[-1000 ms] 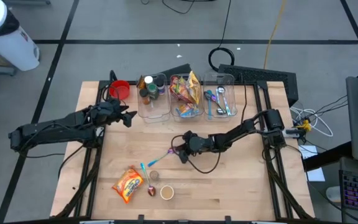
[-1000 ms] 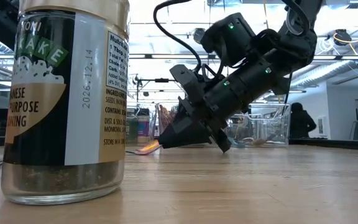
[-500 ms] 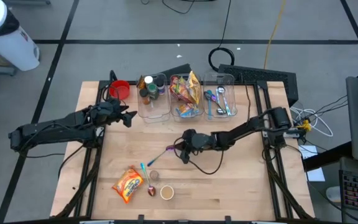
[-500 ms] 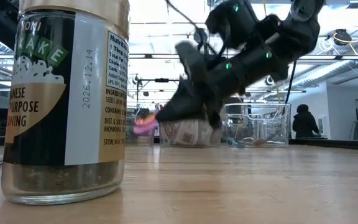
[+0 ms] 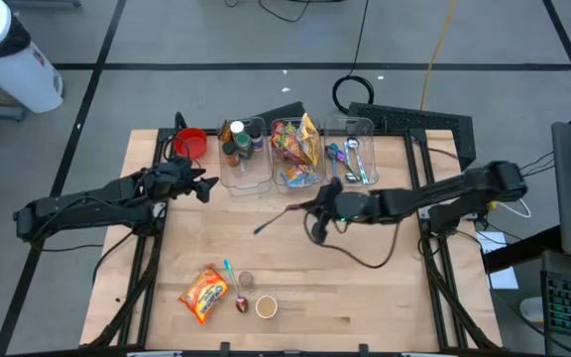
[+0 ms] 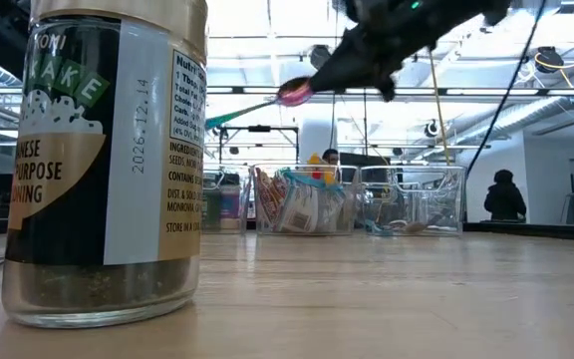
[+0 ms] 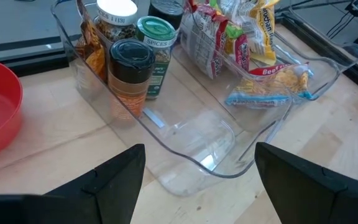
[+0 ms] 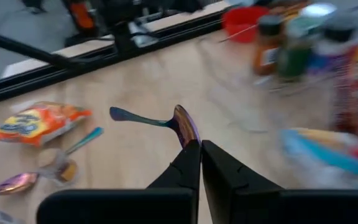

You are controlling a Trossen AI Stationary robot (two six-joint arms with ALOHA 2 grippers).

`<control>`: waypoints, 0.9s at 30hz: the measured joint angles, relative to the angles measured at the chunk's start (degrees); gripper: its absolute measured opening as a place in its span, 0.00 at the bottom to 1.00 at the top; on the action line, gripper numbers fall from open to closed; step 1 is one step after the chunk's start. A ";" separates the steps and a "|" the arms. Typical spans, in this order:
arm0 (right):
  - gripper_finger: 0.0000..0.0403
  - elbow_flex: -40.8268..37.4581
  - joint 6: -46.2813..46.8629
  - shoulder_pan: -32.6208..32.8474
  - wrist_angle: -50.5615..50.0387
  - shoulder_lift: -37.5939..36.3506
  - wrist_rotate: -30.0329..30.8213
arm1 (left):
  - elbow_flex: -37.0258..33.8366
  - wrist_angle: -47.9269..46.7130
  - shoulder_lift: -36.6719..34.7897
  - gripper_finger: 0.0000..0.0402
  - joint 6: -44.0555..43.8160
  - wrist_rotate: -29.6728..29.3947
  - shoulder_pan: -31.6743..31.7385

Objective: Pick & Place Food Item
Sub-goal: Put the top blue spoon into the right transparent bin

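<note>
From above, we see the left gripper [image 5: 206,188] waiting at the table's [image 5: 385,297] left side, just beside the red bowl [image 5: 190,143], its fingers [image 7: 114,180] spread wide and holding nothing. Its wrist camera faces the clear spice bin [image 7: 185,140], where a dark-capped spice jar [image 7: 130,74] and a green-lidded jar [image 7: 156,46] stand upright, with the snack bin [image 7: 303,78] alongside. Near the table's front edge lie an orange snack bag [image 5: 204,294], a teal-handled spoon [image 5: 234,281] and a small cup [image 5: 267,307]. At centre, the right gripper [image 5: 315,207] is lifted clear of the wood, just in front of the bins, its fingers [image 8: 188,163] pinched tight on the bowl end of an iridescent spoon [image 5: 278,218]. The handle points left toward the waiting arm. At table level, a seasoning jar [image 6: 103,160] fills our foreground, with the spoon high behind it.
</note>
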 joint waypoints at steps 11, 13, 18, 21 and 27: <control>0.00 0.00 -6.91 -3.22 -18.33 -19.73 9.92 | 0.00 -0.02 -0.01 0.77 0.78 0.04 0.00; 0.00 0.00 -6.86 -4.98 -21.68 -23.12 9.97 | 0.00 -0.03 0.00 0.77 0.75 0.05 0.00; 0.00 0.02 -8.02 -9.44 -30.85 -30.75 14.78 | 0.00 -0.04 -0.02 0.77 0.62 0.07 0.00; 0.00 0.02 -12.15 -12.49 -35.04 -33.92 14.66 | 0.00 -0.04 -0.02 0.77 0.62 0.07 0.00; 0.00 2.53 -15.28 -19.90 -41.88 -33.10 7.74 | 0.00 -0.04 -0.01 0.77 0.62 0.06 0.00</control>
